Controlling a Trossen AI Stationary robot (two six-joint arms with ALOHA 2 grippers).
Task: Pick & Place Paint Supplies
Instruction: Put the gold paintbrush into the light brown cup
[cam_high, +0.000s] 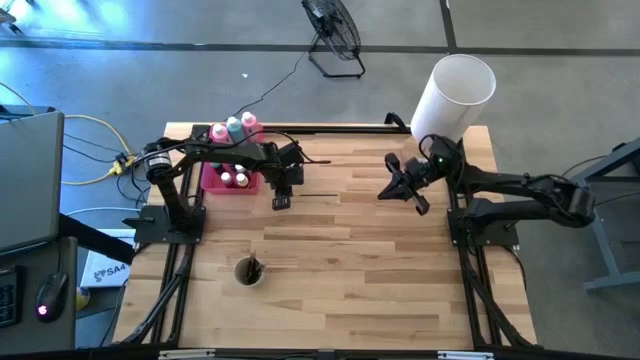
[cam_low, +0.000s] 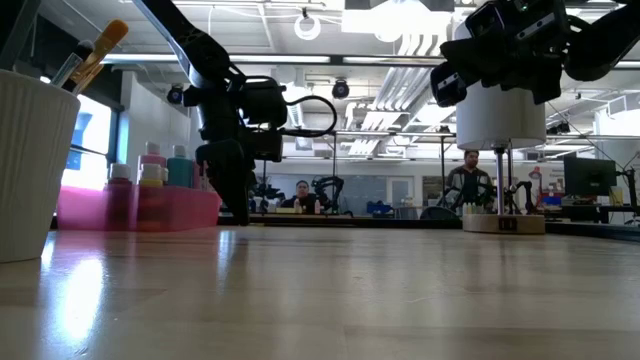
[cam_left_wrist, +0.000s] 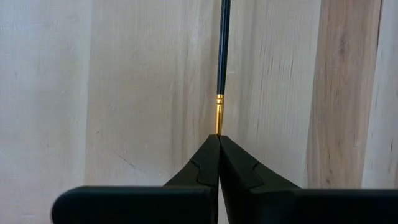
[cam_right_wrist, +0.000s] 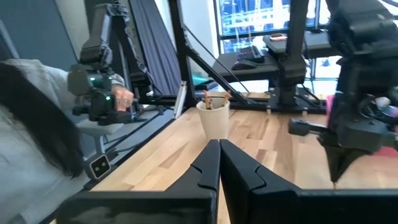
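Paint supplies sit at the far left of the wooden surface (cam_high: 400, 270) in the high view: squeeze bottles (cam_high: 233, 129) and small pots (cam_high: 234, 178) in a pink tray (cam_high: 212, 182), with a thin brush (cam_high: 318, 195) lying on the boards just beside the left tool (cam_high: 281, 202). The right tool (cam_high: 388, 192) hangs closed and empty near a white cylinder (cam_high: 455, 93). A white cup (cam_high: 248, 271) stands nearer the front edge.

Low view: cup with brushes (cam_low: 35, 165) close on the left, tray (cam_low: 140, 207) and bottles (cam_low: 166, 166) behind, people seated in the room beyond.

Left wrist view: the tool's fingers (cam_left_wrist: 205, 168) are pressed together, tips at the brush's (cam_left_wrist: 221, 56) gold ferrule; whether they pinch it is unclear.

Right wrist view: fingers (cam_right_wrist: 208, 171) shut, cup (cam_right_wrist: 213, 118) ahead, a person at the side. Writing can be read on a white box in the high view: "SA4".
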